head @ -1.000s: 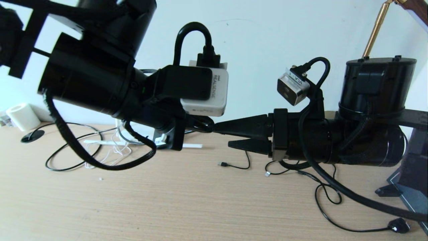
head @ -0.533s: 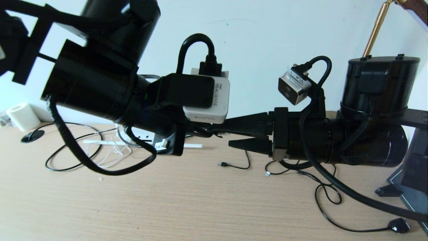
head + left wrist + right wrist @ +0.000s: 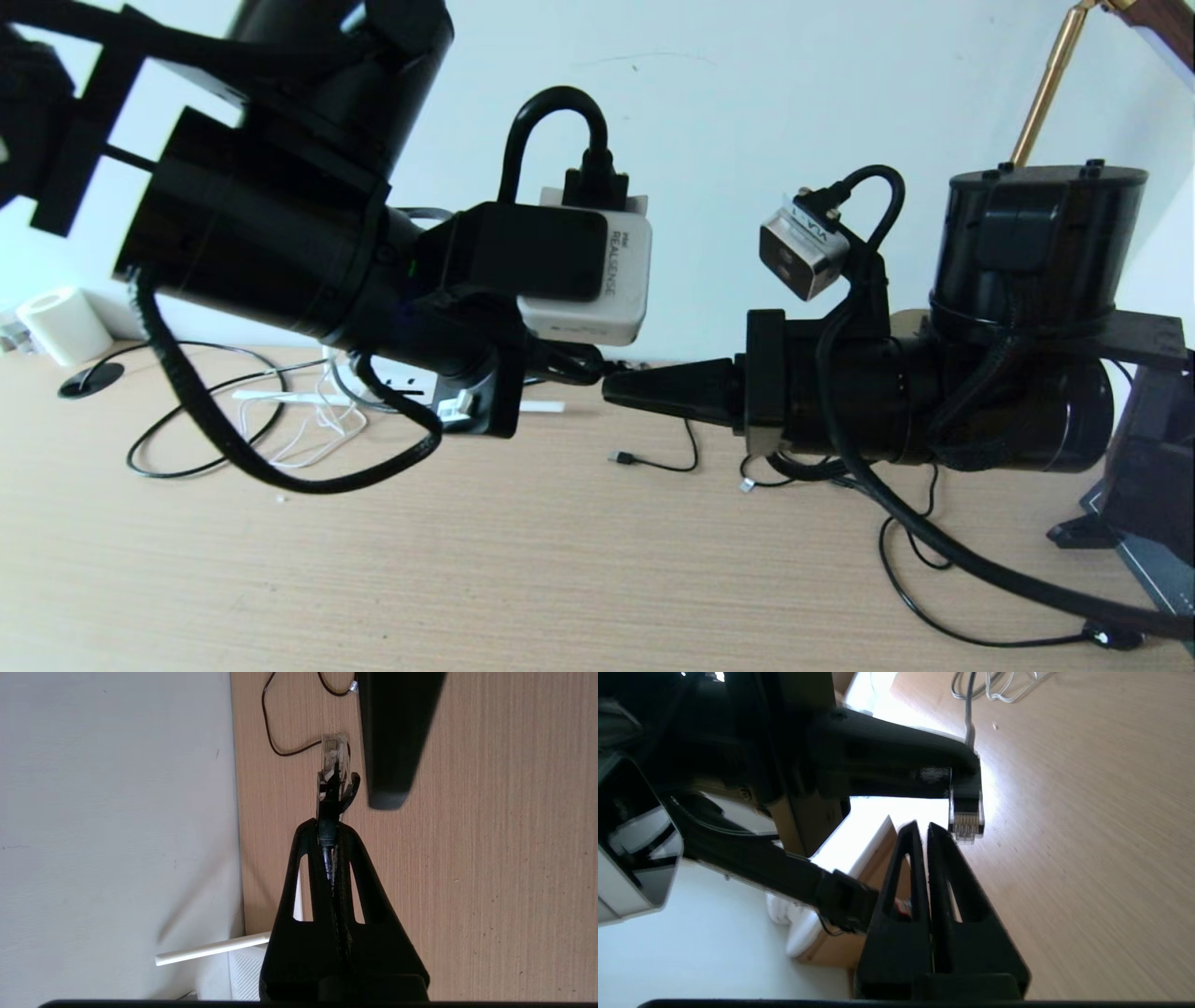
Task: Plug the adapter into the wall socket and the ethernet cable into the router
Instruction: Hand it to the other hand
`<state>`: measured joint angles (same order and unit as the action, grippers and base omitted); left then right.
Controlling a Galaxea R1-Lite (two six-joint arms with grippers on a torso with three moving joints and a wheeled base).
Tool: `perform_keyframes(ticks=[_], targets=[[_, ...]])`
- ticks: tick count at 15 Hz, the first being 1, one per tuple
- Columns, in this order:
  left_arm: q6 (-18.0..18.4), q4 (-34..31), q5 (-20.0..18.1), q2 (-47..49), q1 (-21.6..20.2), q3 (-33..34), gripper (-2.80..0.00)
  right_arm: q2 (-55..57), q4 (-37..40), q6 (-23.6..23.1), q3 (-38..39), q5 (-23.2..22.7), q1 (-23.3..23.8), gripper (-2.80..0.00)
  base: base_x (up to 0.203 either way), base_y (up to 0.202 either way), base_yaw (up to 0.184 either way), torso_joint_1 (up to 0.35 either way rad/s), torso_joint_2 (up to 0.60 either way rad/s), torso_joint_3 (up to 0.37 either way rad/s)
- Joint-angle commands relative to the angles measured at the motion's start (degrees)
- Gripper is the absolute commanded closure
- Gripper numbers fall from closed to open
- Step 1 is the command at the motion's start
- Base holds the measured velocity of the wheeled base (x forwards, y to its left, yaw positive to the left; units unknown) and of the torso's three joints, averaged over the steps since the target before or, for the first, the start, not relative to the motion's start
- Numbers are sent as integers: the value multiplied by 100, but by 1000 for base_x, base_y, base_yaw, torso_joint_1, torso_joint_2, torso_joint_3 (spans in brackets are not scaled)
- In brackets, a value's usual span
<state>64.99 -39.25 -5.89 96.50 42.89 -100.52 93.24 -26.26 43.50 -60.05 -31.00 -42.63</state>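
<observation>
My left gripper is shut on the ethernet cable, just behind its clear plug, and holds it in the air above the table. The plug points toward my right gripper, which is shut on nothing, its tips right beside the plug and not around it. In the head view the two grippers meet tip to tip, left and right. The white router with a stick antenna lies by the wall, mostly hidden behind my left arm. The adapter and wall socket are out of view.
The wooden table meets a white wall. On it lie a white paper roll, a black cable loop, a tangled thin white cord, black USB-tipped cables and a dark stand at the right.
My right gripper's jaws have closed from wide open, with nothing between them, and the right arm shifted a little to the left. The left gripper still holds the cable in the same place.
</observation>
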Motion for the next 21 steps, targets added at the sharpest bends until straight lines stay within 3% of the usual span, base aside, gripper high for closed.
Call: perform_keyframes(ticks=[1, 5, 13, 14, 21], targets=[[23, -22, 0, -9, 44, 29, 0, 70, -226, 26, 36, 4, -18, 0, 0, 0, 0, 0, 0, 0], [2, -22, 9, -44, 65, 59, 0, 80, -442, 106, 90, 112, -18, 0, 0, 0, 0, 0, 0, 0], [-223, -22, 492, -70, 88, 6, 0, -69, -118, 204, 169, 112, -35, 0, 0, 0, 0, 0, 0, 0], [-223, -22, 492, -70, 88, 8, 0, -69, 8, 178, 152, 128, -87, -280, 0, 0, 0, 0, 0, 0], [-231, -30, 484, -88, 167, 121, 0, -25, -28, 190, 103, 156, -70, -280, 0, 0, 0, 0, 0, 0]])
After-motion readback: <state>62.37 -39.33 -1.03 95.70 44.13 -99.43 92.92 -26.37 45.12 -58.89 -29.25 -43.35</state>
